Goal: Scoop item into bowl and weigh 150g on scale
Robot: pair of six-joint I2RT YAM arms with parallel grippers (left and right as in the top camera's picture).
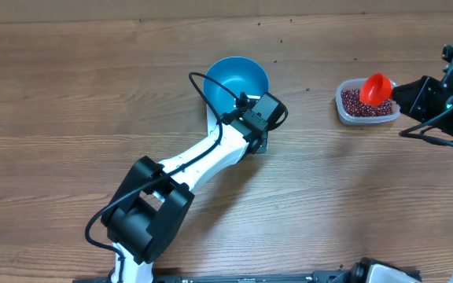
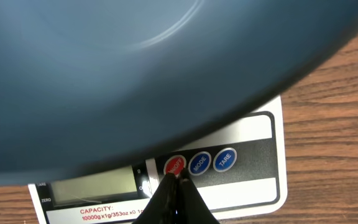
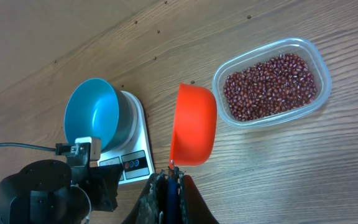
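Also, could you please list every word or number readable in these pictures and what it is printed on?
"CAPACITY:" – on the label panel of the flat white rectangular kitchen scale.
"10000g x1g/353oz x0" – red line beneath, rest cut off.
"MODE" – middle round blue button.
"TARE" – right round blue button.
Too blurred to read: the round red button, the tiny print beside the display.

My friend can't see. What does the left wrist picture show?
The left gripper, jaws shut, points its tip at the round red button on the flat white rectangular scale. A deep bright-blue bowl on the scale fills the top.
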